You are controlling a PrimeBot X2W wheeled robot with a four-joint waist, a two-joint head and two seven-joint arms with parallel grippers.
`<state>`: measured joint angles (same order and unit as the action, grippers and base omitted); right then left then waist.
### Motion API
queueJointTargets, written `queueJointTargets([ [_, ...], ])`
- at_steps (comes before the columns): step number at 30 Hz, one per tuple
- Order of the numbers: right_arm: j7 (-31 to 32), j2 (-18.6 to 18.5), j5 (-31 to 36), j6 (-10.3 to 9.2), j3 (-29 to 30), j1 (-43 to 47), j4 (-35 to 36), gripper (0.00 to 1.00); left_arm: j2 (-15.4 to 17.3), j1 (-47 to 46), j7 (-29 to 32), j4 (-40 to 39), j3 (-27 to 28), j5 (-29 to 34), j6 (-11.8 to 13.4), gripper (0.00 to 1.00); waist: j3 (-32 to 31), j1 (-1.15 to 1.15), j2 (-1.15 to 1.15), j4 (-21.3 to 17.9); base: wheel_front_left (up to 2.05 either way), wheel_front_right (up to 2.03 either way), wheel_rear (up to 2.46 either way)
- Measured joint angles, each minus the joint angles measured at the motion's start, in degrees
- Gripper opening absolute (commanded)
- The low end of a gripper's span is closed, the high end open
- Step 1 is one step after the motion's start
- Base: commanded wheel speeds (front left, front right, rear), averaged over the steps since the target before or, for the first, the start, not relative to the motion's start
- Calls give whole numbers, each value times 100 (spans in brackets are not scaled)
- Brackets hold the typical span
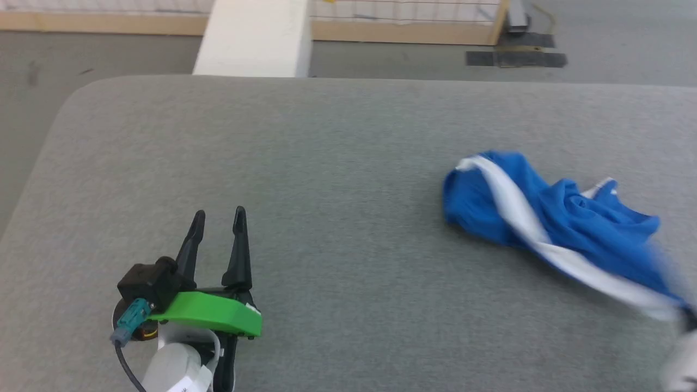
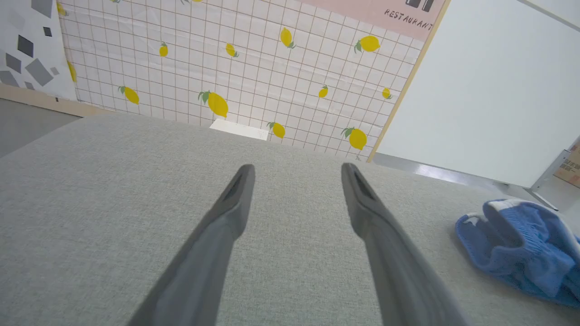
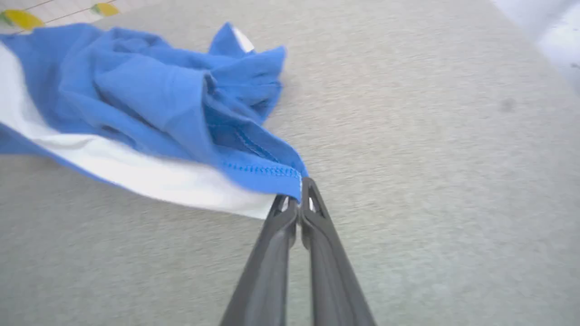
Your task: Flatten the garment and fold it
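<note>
Toward the right side of the grey tabletop [image 1: 326, 152] the garment [image 1: 550, 228] lies crumpled in a loose heap, bright blue with a broad white band running diagonally across it. Its lower right end is blurred in the head view, where it stretches out toward that view's edge. The right pincer [image 3: 300, 192] has its two dark fingers pressed together on a corner of the stitched blue hem, just beside the white band, and the cloth fans out from that pinch across the tabletop. The left pincer [image 1: 218, 215] sits over bare fabric surface at the lower left of the head view, well apart from the garment, its fingers spread with nothing between them. Beyond the tabletop's far edge the left wrist view shows a tiled wall [image 2: 217, 68] patterned with yellow lemons
</note>
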<state>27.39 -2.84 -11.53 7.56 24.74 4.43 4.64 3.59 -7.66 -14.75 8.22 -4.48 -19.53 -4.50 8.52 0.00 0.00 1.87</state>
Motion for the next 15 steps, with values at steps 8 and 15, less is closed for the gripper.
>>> queueJointTargets([
  [8, -1200, -9, 350, 0, 1006, -498, -744, 100, 4, -2, 0, 37, -68, 14, -2, 100, -43, 0, 0, -301, 0, 0, 0],
  [15, -2232, -1, 64, 0, -478, -614, -583, 100, 15, -3, 0, 59, -105, 14, -2, 100, -10, 0, 0, -348, 0, 0, 0],
])
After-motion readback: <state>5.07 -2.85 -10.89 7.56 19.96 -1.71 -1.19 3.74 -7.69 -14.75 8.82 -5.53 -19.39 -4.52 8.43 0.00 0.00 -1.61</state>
